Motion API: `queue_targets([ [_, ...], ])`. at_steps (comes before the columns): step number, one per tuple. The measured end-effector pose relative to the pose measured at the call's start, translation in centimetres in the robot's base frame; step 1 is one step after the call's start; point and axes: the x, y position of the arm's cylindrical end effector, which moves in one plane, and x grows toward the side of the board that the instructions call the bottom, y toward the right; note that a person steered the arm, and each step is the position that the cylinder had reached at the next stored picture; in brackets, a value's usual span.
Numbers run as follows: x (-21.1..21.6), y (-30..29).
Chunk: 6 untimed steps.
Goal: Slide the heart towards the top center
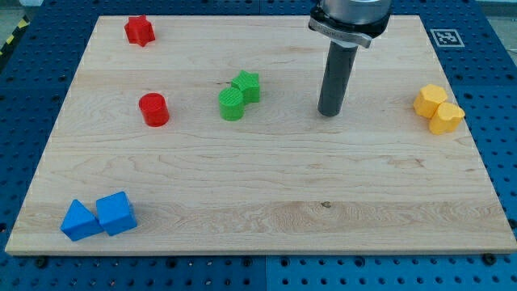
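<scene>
pale wood board (266,186), visible grain, small dark knot lower centre-right, lying on a blue perforated bench (501,97). fiducial tag (446,37) at the board's upper right corner.

blocks are matte, chunky plastic:
- red star (139,31) upper left.
- red cylinder (153,109) below it, left of centre.
- green star (246,86) and green cylinder (232,104) touching, upper centre; the cylinder's top looks ribbed.
- yellow pair at right edge: yellow hex (430,100) touching the yellow heart (447,118), just lower right of it. lobes of the heart are hard to read at this angle, so shape call is soft.
- blue triangle (80,221) and blue cube (116,213) touching, lower left corner.

cut off: the arm's metal collar is cropped by the top of the frame, only its lower flange shows. bench edges run out of frame on all sides.

tool: plain dark rod, nothing to open or close, holds nothing. my tip (328,114) sits on bare wood right of centre in the upper half, touching no block. green pair is to its left, apart; yellow heart is well apart toward the right edge, roughly level with the tip.
</scene>
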Motion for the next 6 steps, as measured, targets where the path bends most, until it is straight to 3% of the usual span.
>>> queue_targets([
  [3, 1.7, 2.8],
  [5, 5.5, 4.0],
  [6, 6.5, 8.3],
])
